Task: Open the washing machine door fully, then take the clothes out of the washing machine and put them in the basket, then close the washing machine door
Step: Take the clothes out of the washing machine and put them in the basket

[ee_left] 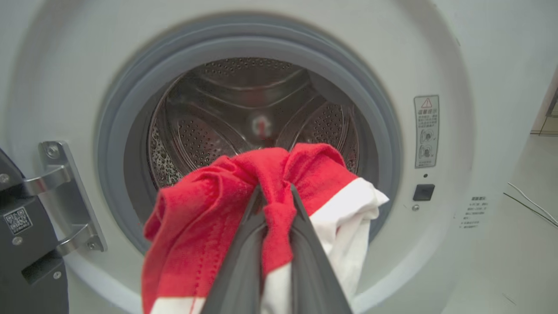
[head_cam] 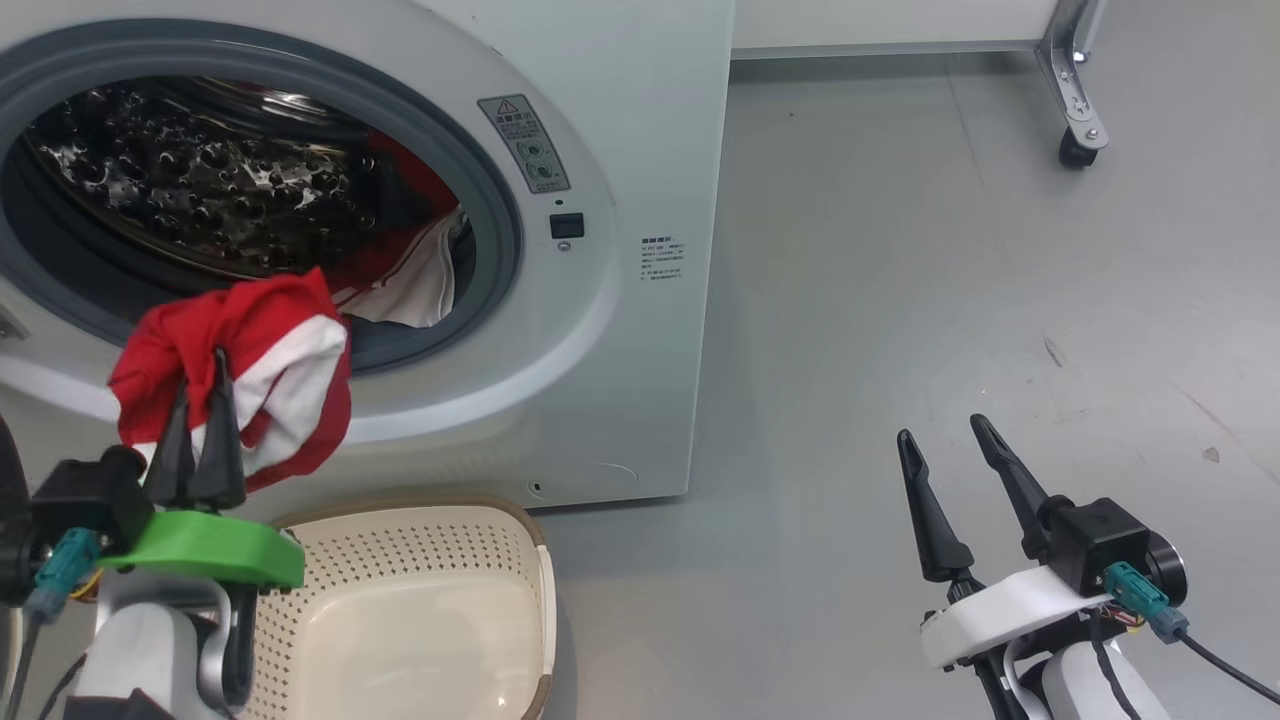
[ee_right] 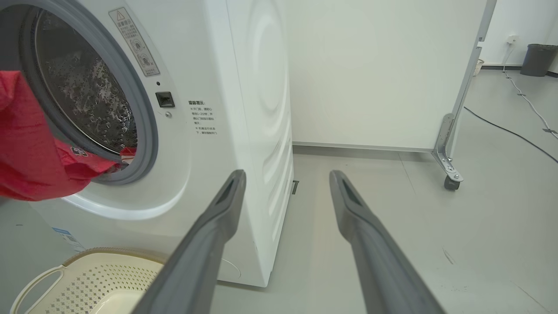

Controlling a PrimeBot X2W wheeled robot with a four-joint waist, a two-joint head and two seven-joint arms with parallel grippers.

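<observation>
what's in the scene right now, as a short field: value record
left gripper: fingers shut on a red and white garment, in front of the opening
right gripper: open, holding nothing, over the floor
washing machine: door opening uncovered
drum: more clothes inside
basket: on the floor before the machine, no clothes in the part that shows

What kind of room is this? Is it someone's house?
Probably a lab or workshop corner set up for laundry, not a home: the washing machine and basket stand on a bare grey floor beside a white wheeled partition.
</observation>
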